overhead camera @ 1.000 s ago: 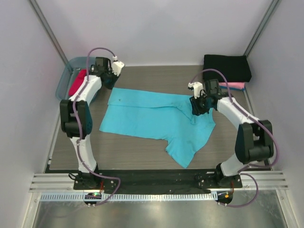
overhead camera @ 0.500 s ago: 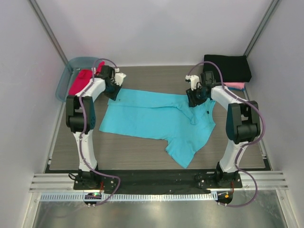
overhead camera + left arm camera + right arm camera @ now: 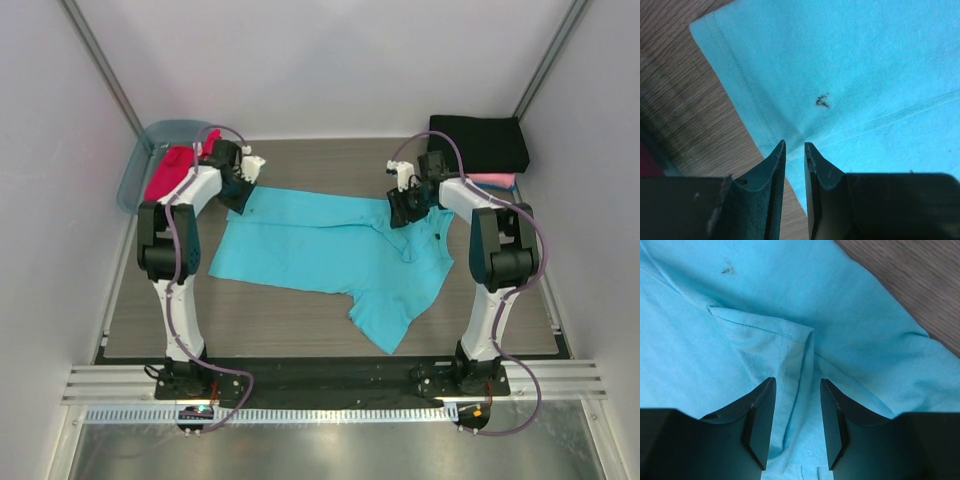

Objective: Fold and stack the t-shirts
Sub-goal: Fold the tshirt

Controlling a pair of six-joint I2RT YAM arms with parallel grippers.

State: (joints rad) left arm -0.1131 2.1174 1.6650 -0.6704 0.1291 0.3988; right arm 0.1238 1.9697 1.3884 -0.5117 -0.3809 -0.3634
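The turquoise t-shirt (image 3: 320, 250) lies spread across the middle of the table, one sleeve pointing toward the near edge. My left gripper (image 3: 243, 192) hovers over its far left corner; in the left wrist view (image 3: 795, 146) the jaws stand a narrow gap apart above the hem of the shirt (image 3: 865, 75), holding nothing. My right gripper (image 3: 405, 208) is open over the shirt's far right part; in the right wrist view (image 3: 798, 382) the jaws straddle a raised fold with a stitched hem (image 3: 790, 350). The red-magenta shirt (image 3: 165, 172) lies in the tub. The black shirt (image 3: 478, 142) lies folded on the pink one (image 3: 497, 181).
The translucent blue-grey tub (image 3: 138, 165) stands at the far left corner, just left of my left arm. The folded pile sits at the far right corner. Bare wooden table (image 3: 280, 315) shows in front of the shirt. White walls enclose the sides and back.
My left gripper came down from beside the tub to the shirt's far left corner. My right gripper shifted a little farther back and left over the fold. The shirt has not moved.
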